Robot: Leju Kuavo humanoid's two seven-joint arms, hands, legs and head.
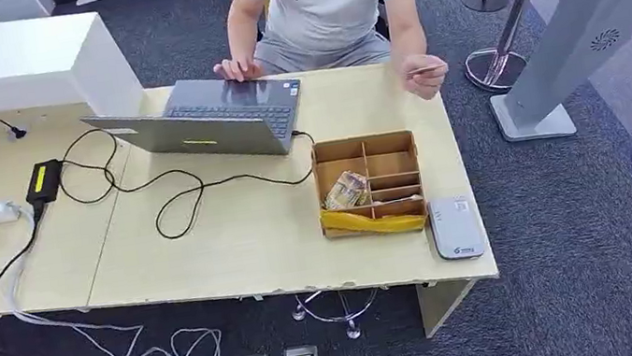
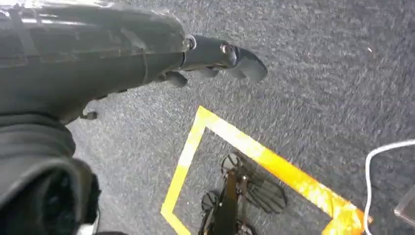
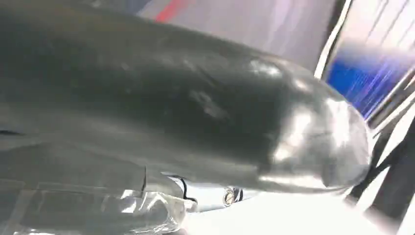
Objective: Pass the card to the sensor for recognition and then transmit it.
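The card is held in a person's hand over the far corner of the counter, beyond the divided box, presumably offered for handover. The grey sensor lies flat just beside that box, at the counter's near edge, within the robot's likely reach. The left hand hangs over the carpet, its fingers holding nothing, seemingly apart. The right hand is too blurred; its fingers' state cannot be told.
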